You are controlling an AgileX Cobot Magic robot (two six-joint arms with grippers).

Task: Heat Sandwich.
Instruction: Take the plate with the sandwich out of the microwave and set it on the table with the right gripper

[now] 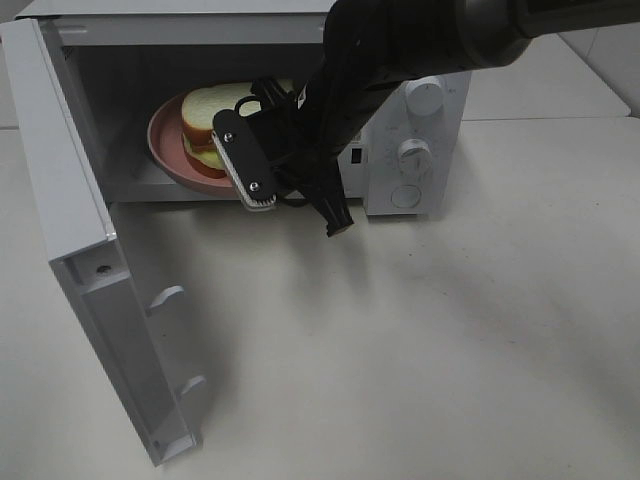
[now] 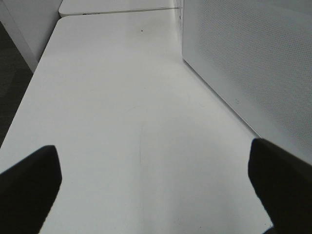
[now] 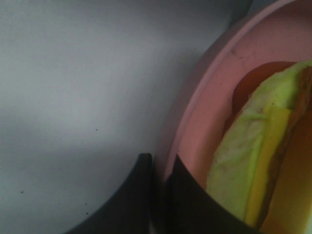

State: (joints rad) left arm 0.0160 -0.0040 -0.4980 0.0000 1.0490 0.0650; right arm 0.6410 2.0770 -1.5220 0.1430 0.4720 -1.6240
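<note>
The sandwich (image 1: 215, 105) of white bread with yellow-green filling lies on a round pink plate (image 1: 165, 140) inside the open microwave (image 1: 420, 190). My right gripper (image 1: 232, 150) reaches into the cavity and is shut on the plate's near rim. In the right wrist view, the gripper (image 3: 163, 195) has its dark fingers (image 3: 139, 195) pinching the pink rim (image 3: 214, 83), with the sandwich filling (image 3: 253, 161) just beyond. My left gripper (image 2: 156, 175) is open and empty over bare table. It does not show in the exterior high view.
The microwave door (image 1: 70, 230) stands swung open to the left. Two knobs (image 1: 425, 95) sit on the right panel. The microwave's perforated side wall (image 2: 253, 63) is close beside my left gripper. A white table (image 1: 450, 350) spreads in front.
</note>
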